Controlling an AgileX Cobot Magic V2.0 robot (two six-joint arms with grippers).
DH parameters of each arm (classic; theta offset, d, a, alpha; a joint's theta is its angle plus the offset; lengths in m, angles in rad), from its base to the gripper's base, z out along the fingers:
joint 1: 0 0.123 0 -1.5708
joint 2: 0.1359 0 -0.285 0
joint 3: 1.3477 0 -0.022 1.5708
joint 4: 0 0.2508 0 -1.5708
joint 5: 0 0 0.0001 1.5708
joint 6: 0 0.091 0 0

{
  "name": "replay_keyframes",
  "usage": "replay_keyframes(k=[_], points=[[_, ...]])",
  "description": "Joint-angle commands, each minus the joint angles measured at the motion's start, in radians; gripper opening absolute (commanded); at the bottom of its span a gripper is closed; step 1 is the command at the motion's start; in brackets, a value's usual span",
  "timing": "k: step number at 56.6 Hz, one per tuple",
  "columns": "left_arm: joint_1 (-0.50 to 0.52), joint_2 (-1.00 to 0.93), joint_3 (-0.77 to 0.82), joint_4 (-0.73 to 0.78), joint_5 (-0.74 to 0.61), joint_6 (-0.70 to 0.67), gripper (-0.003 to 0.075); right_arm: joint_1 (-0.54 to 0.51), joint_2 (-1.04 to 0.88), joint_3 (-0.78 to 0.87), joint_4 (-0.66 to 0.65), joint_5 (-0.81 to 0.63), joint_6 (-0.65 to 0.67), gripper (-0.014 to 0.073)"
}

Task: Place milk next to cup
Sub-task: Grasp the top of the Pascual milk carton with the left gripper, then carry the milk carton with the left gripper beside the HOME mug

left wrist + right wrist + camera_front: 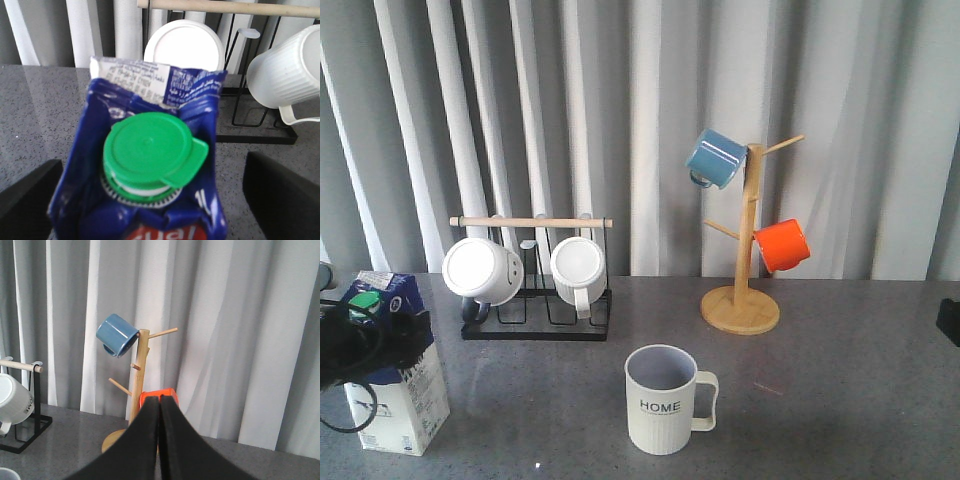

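Note:
The milk (405, 400), a blue and white carton with a green cap, stands at the front left of the table. My left gripper (380, 340) is open around its upper part. In the left wrist view the carton (145, 150) sits between the two black fingers (280, 200), with a gap showing on one side. The cup (665, 400), a cream ribbed mug marked "HOME", stands at the front centre, well to the right of the milk. My right gripper (160, 402) is shut and empty, and shows only at the front view's right edge (950, 320).
A black rack (535, 325) with two white mugs (483, 270) stands behind the milk. A wooden mug tree (745, 250) at the back right holds a blue mug (715, 158) and an orange mug (783, 244). A curtain hangs behind the table.

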Motion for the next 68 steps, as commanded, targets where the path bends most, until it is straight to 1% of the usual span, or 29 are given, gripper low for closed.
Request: replay_keyframes(k=[1,6,15,21,27,43,49,52,56,60,64,68], points=[[0.001,-0.025,-0.034,-0.024,-0.128,0.002,0.0576,-0.005,-0.01,-0.032,-0.008,-0.069,-0.006,-0.0008],[0.009,-0.019,-0.034,-0.047,-0.159,0.003,0.0431,-0.005,-0.01,-0.032,-0.008,-0.069,-0.006,-0.0008],[0.009,-0.019,-0.033,-0.047,-0.16,0.006,0.0205,-0.005,-0.01,-0.032,-0.008,-0.069,-0.006,-0.0008],[0.009,-0.019,-0.031,-0.046,-0.159,0.006,0.0086,-0.005,-0.01,-0.032,-0.008,-0.069,-0.006,-0.0008],[0.009,-0.019,-0.031,-0.046,-0.159,0.006,-0.0002,-0.005,-0.01,-0.032,-0.008,-0.069,-0.006,-0.0008],[0.009,-0.02,-0.031,-0.045,-0.171,0.003,-0.0008,-0.005,-0.01,-0.032,-0.008,-0.069,-0.006,-0.0008],[0.003,-0.041,-0.045,-0.039,-0.149,0.004,-0.0008,-0.005,-0.01,-0.032,-0.008,-0.067,-0.006,-0.0008],[-0.006,-0.059,-0.046,-0.063,-0.148,0.008,-0.0008,-0.005,-0.01,-0.032,-0.008,-0.069,-0.006,-0.0008],[-0.022,-0.085,-0.059,-0.141,-0.137,0.022,-0.0008,-0.005,-0.01,-0.032,-0.008,-0.069,-0.006,-0.0008],[-0.039,-0.112,-0.076,-0.242,-0.109,0.088,-0.0007,-0.005,-0.01,-0.032,-0.008,-0.067,-0.006,-0.0008],[-0.068,-0.137,-0.092,-0.34,-0.084,0.206,-0.0007,-0.005,-0.01,-0.032,-0.008,-0.068,-0.006,-0.0008],[-0.126,-0.157,-0.111,-0.452,-0.056,0.35,-0.0006,-0.005,-0.01,-0.032,-0.008,-0.068,-0.006,-0.0008]])
